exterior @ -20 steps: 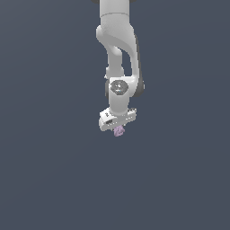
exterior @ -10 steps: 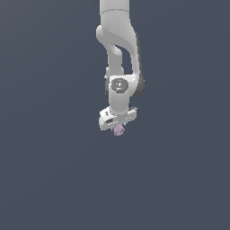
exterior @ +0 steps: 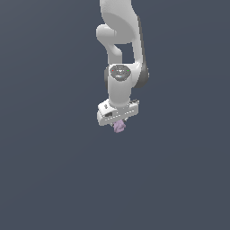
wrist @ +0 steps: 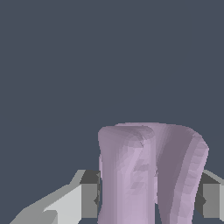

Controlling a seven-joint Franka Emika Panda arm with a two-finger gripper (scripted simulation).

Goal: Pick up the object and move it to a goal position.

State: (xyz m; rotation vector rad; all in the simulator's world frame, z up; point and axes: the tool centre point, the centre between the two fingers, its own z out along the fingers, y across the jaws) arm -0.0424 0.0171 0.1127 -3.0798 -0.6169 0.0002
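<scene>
The white jointed robot arm (exterior: 120,58) descends from the top of the exterior view and ends in a white, block-shaped gripper (exterior: 119,124) pointing downward. Protruding just beneath the gripper body is the small, lumpy, pale lilac-purple chunk (exterior: 119,127), much narrower than the gripper.

In the wrist view the same chunk (wrist: 148,175) fills the space between the two grey-and-white fingers (wrist: 87,199), one on each side of it, with their dark inner pads touching its flanks. The jaws are clamped on the chunk. Its surface shows two rounded lobes with a groove between them.

The background is uniform dark grey-blue in both views. No tabletop edge or corner can be made out, so the chunk's place relative to them cannot be told.
</scene>
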